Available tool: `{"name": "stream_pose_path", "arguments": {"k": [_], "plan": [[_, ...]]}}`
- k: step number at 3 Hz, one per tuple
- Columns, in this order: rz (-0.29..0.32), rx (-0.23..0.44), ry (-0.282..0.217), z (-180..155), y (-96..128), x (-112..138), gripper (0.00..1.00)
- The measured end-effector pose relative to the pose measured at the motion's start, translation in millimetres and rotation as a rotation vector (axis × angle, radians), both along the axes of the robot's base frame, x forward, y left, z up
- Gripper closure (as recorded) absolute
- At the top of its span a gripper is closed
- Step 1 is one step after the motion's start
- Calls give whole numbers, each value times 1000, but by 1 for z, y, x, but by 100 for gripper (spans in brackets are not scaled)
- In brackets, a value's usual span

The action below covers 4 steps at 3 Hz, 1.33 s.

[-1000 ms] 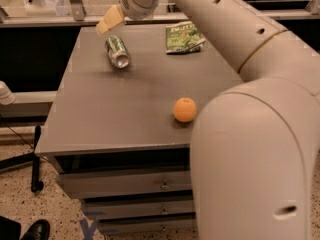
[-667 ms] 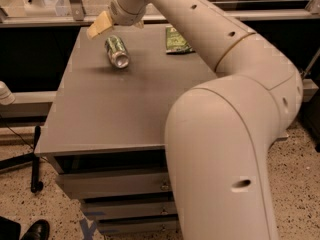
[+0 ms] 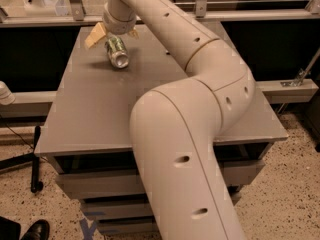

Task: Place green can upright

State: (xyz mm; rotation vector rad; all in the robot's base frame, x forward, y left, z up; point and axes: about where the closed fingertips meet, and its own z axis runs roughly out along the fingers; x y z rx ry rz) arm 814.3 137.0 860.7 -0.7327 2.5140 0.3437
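Observation:
The green can [image 3: 117,52] lies on its side at the far left of the grey table [image 3: 90,114], with its silver end facing me. My gripper [image 3: 114,35] is right above the can's far end. It is open, with one tan finger [image 3: 95,34] to the left of the can and the other [image 3: 134,33] to the right. The can rests on the table and is not gripped. My thick beige arm [image 3: 190,134] crosses the middle of the view.
My arm hides much of the table's right and far side. Drawers [image 3: 95,184] sit under the table. A black stand leg [image 3: 35,159] and a shoe [image 3: 35,230] are on the speckled floor at left. A metal rail [image 3: 260,15] runs behind the table.
My gripper has moved from higher up and behind the can to directly over its far end, fingers straddling it. The arm has swung across and now covers the orange and the snack bag.

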Motion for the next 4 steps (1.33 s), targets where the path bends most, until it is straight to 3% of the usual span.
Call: {"name": "stream_pose_path", "arguments": {"k": [2,3,4], "plan": [[25,-138,68,-21,-12,-4,0],[42,-184,63,-21,-14,-3,17],[54,-218,44,-16,-13,0,41]]}}
